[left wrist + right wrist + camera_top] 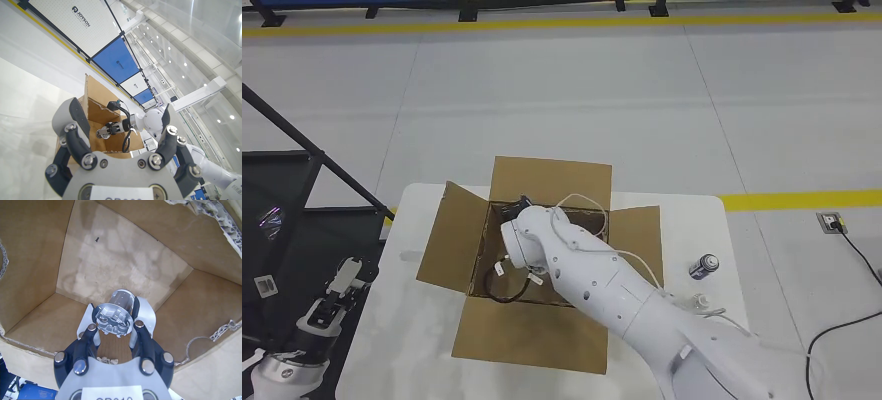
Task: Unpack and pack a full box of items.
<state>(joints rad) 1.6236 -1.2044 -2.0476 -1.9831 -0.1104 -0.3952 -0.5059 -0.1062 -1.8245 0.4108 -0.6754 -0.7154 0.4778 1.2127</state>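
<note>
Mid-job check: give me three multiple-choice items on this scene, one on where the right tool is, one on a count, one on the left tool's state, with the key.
1. Where is the right tool?
A) inside the cardboard box
B) above the box, clear of its rim
C) outside the box

2. How many box flaps lie folded outward?
A) two
B) three
C) four

3. What state is the left tool in?
A) shut on a bottle
B) open, holding nothing
C) shut, empty

Key:
1 A: box walls surround it in the right wrist view, where it grips a metal part.
2 C: the top view shows one flap on each side.
3 B: its fingers stand apart with nothing between them.
</note>
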